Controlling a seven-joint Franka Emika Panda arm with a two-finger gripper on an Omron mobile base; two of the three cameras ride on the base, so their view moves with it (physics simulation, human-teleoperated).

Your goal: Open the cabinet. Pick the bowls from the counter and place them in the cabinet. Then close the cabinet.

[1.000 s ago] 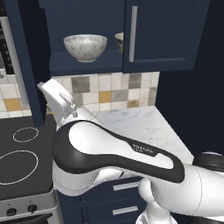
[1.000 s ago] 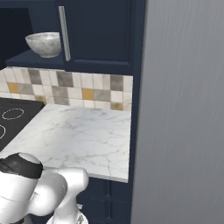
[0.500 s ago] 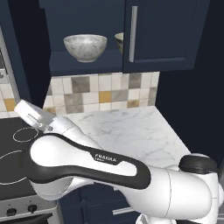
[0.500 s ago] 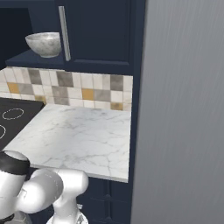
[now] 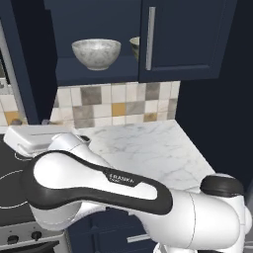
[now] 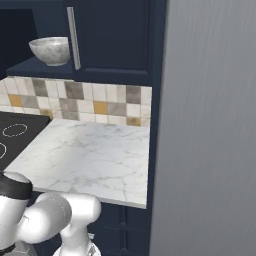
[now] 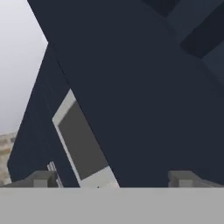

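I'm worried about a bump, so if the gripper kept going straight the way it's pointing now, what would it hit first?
Most likely the dark navy cabinet door that faces the open gripper in the hand view. How far off it stands is hard to judge, and nothing shows between the fingertips and it.

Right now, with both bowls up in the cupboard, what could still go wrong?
1. The left door stands wide open. The gripper, jaws spread and empty, is close to a dark navy panel; a careless swing could knock it instead of pushing it shut.
2. The marbled bowl sits near the shelf's front edge, so a hard slam might jolt it.
3. The arm's elbow hangs low over the stovetop and could bump it.
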